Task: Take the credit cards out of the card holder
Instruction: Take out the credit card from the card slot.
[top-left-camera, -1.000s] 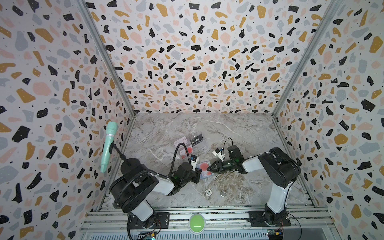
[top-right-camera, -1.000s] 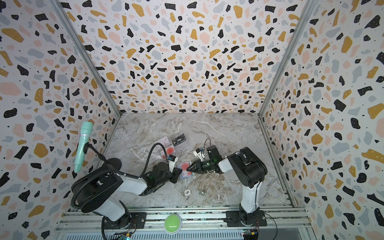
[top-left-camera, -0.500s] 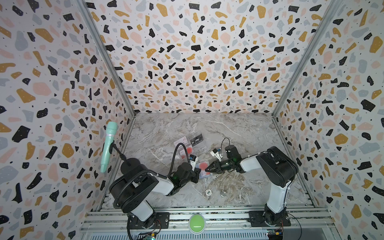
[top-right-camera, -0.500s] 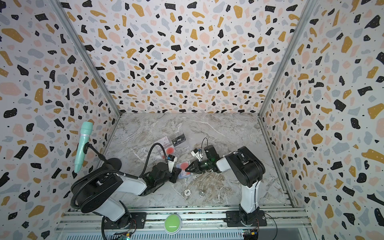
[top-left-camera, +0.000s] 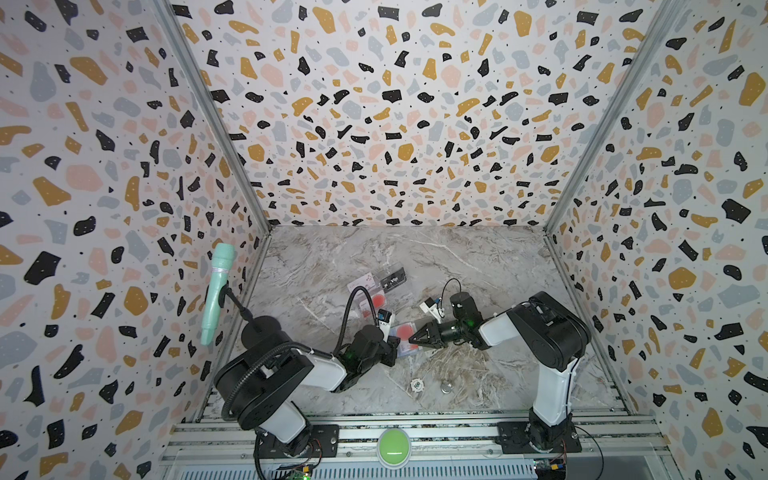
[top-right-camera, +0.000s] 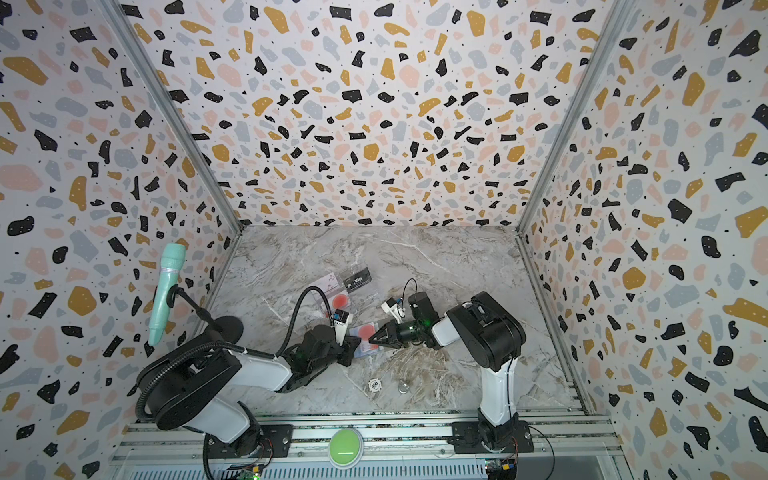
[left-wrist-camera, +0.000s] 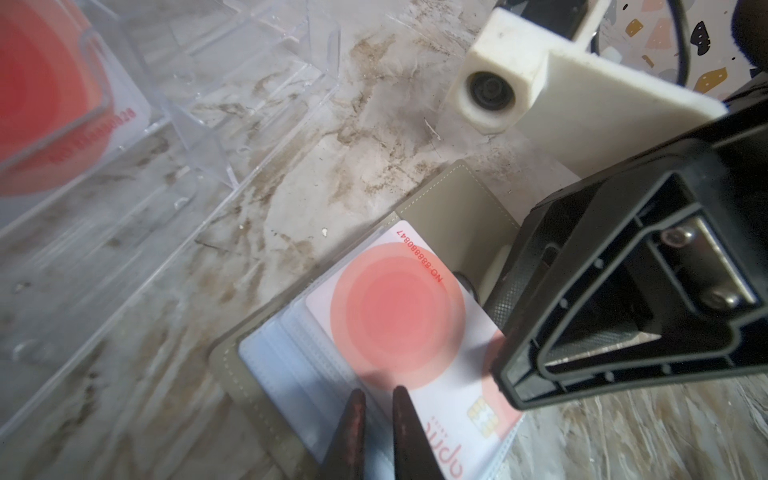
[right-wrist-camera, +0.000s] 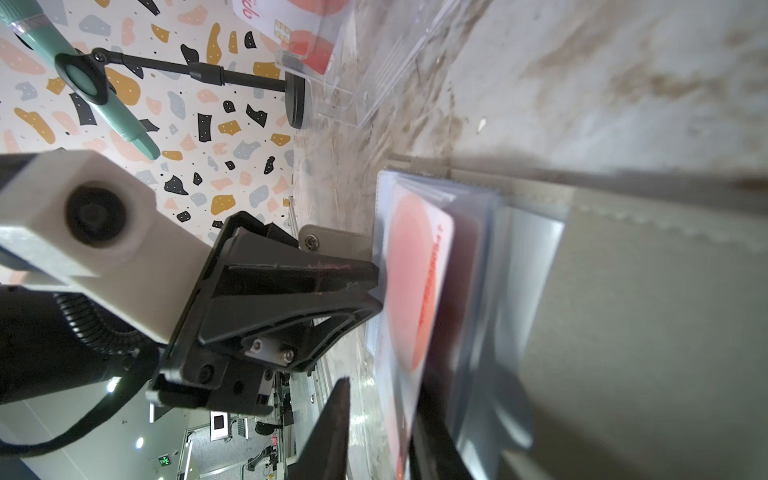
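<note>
The taupe card holder (left-wrist-camera: 453, 199) lies open on the marble table, its clear sleeves up, seen in both top views (top-left-camera: 405, 351). A white credit card with a red circle (left-wrist-camera: 399, 316) sticks partly out of a sleeve. My left gripper (left-wrist-camera: 378, 395) is slightly open at the sleeve edge of the holder (right-wrist-camera: 644, 311), and shows in the right wrist view (right-wrist-camera: 376, 282). My right gripper (right-wrist-camera: 382, 386) is open and straddles the card's (right-wrist-camera: 411, 282) far edge: one finger lies behind it and the other stands a gap away. In a top view its tips (top-left-camera: 411, 340) touch the card (top-left-camera: 402, 331).
A clear plastic tray (top-left-camera: 399, 305) behind the holder contains a red-circle card (top-left-camera: 376, 301), a black VIP card (top-left-camera: 392, 279) and a pale card (top-left-camera: 360, 282). A poker chip (top-left-camera: 417, 385) and a coin (top-left-camera: 446, 388) lie near the front. A mint microphone (top-left-camera: 216, 291) stands at the left wall.
My right gripper has moved left onto the card's edge and its jaws have narrowed. The left gripper has held its place and opening.
</note>
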